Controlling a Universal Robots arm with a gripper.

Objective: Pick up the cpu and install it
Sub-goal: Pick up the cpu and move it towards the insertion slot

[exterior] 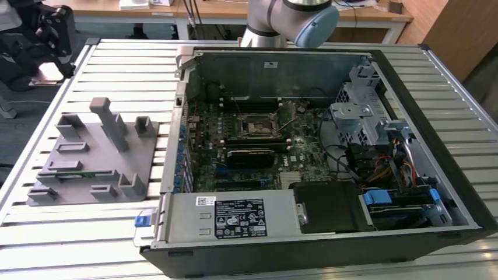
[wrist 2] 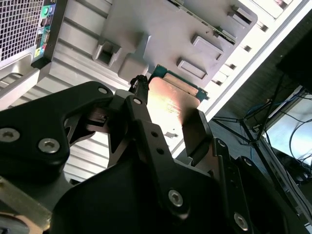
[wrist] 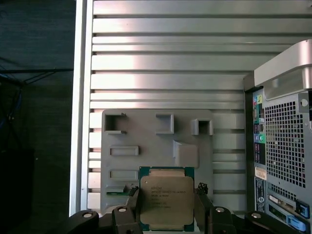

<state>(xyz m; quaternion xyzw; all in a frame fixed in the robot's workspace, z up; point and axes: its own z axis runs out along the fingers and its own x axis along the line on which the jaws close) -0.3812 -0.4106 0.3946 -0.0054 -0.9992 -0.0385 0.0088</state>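
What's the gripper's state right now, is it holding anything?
Gripper: shut on the cpu, gripped at two opposite edges between its fingers.

Bright, even light; warm glare on the cpu [wrist 2: 170, 105].

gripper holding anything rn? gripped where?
Yes: the cpu, pinched by its two opposite side edges between the fingers, lid facing the first wrist view.

Open computer case [exterior: 272, 65], grey fixture plate [exterior: 86, 154], slatted table [exterior: 78, 239]
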